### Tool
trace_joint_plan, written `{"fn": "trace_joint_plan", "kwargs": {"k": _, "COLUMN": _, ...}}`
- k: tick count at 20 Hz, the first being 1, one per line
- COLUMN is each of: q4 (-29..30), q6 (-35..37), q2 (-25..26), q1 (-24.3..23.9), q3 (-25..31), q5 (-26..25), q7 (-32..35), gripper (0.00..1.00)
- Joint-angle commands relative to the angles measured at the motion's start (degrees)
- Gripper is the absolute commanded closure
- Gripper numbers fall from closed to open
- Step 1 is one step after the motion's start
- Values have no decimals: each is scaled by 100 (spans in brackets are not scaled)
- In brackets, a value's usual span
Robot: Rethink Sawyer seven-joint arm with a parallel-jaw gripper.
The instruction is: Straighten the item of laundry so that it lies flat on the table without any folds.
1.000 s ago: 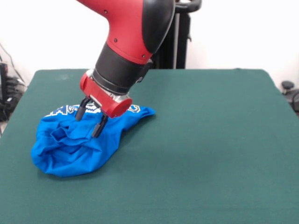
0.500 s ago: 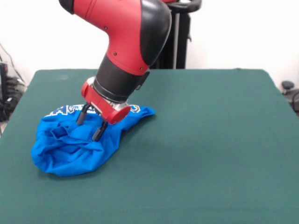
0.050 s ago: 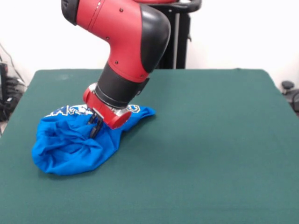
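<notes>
- Setting: a dark green felt-topped table (image 3: 210, 154) fills most of the front view, with a plain white wall behind it and a black upright stand (image 3: 180, 32) at the table's far edge.
- Task object: a bright blue T-shirt (image 3: 70, 144) lies crumpled on the table's left part as pictured, nearer the left edge than the centre, with one flap reaching the edge of the right half.
- Shirt form: the fabric is bunched into a rounded heap with many creases; its lower-left outline is a smooth curve, and one pointed flap reaches right toward the table's middle.
- Print: white lettering or graphic (image 3: 65, 111) shows along the heap's far edge, partly folded and not readable.
- Gripper (image 3: 95, 127): it sits down in the cloth at the heap's upper right part; its dark fingers (image 3: 96, 124) appear drawn close together with blue fabric gathered at them, so it seems pinched on the shirt.
- Arm: the red and black Sawyer arm (image 3: 126, 42) descends from the upper left and leans down and left over the shirt, its red wrist collar just above the fabric.
- Surroundings: dark cables and equipment (image 3: 9, 88) sit off the table's left edge; a small dark object (image 3: 288, 88) sits beyond the right edge.
</notes>
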Motion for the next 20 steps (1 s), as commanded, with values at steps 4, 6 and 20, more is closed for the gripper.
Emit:
{"fn": "trace_joint_plan", "kwargs": {"k": 4, "q4": 399, "q6": 11, "q2": -90, "q1": 203, "q3": 313, "q5": 278, "q7": 983, "gripper": 100}}
{"fn": "trace_joint_plan", "kwargs": {"k": 6, "q4": 458, "q6": 16, "q2": -214, "q1": 170, "q3": 386, "q5": 296, "q7": 958, "gripper": 100}}
{"fn": "trace_joint_plan", "kwargs": {"k": 20, "q4": 385, "q6": 1593, "q2": -1087, "q1": 589, "q3": 239, "q5": 552, "q7": 996, "gripper": 100}}
